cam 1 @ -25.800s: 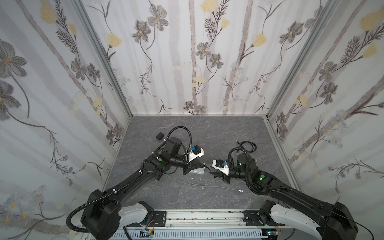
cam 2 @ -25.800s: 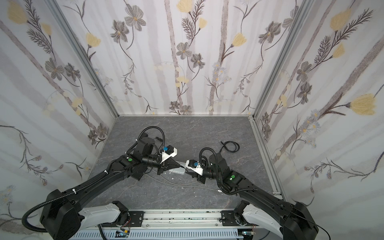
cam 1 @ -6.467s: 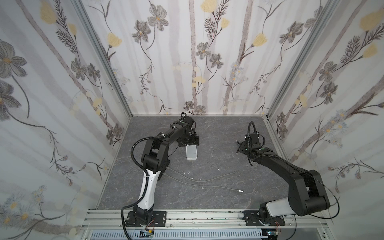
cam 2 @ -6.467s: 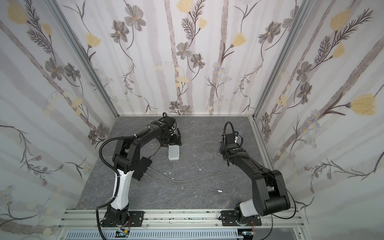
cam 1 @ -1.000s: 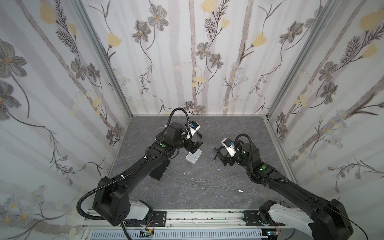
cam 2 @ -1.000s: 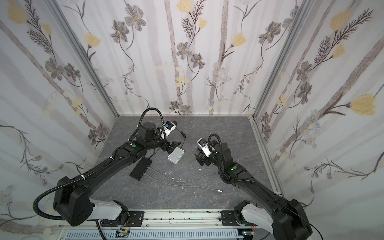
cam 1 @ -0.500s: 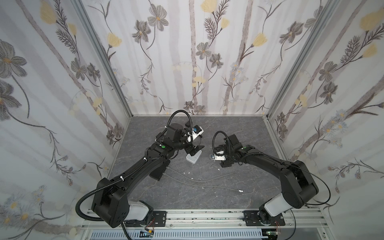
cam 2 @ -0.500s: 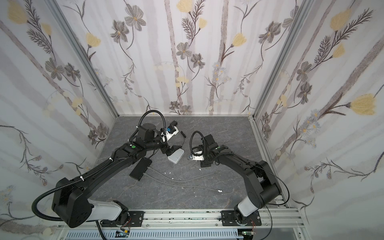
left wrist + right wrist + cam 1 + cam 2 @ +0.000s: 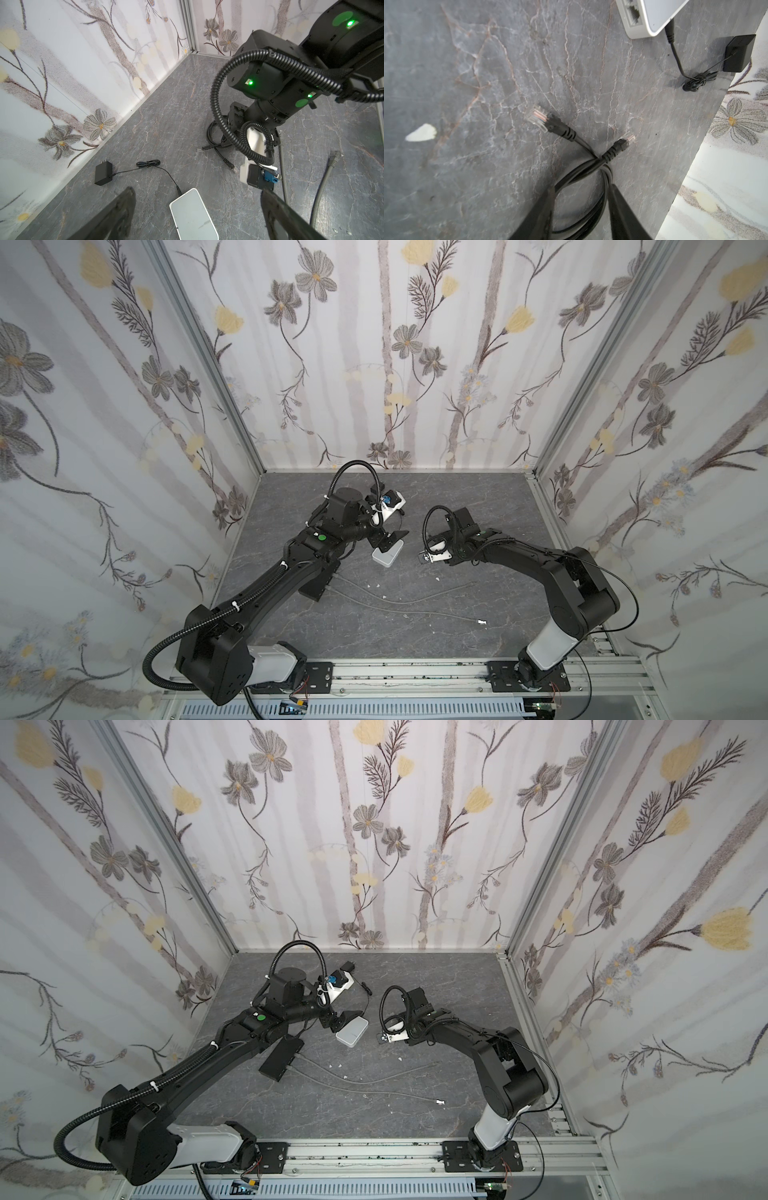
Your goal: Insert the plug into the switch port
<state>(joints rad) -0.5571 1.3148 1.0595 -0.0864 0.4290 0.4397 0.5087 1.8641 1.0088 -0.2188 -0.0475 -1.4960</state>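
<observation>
Plug (image 9: pixel 536 118) lies apart from switch (image 9: pixel 660 14); left fingers (image 9: pixel 116 218) gape empty; right fingers (image 9: pixel 537 216) straddle its cable (image 9: pixel 581 172), grip unclear.

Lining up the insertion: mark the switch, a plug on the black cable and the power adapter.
switch (image 9: pixel 192 216): left wrist view, top face.
plug (image 9: pixel 536 118): right wrist view, clear tip.
power adapter (image 9: pixel 103 173): left wrist view, black body.

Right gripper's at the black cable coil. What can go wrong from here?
1. The right gripper straddles the coil of the black cable, behind both plugs, so a lifted plug would likely dangle, hard to aim at the switch port.
2. The left gripper is open over the switch, not holding it; an insertion push may slide it.
</observation>
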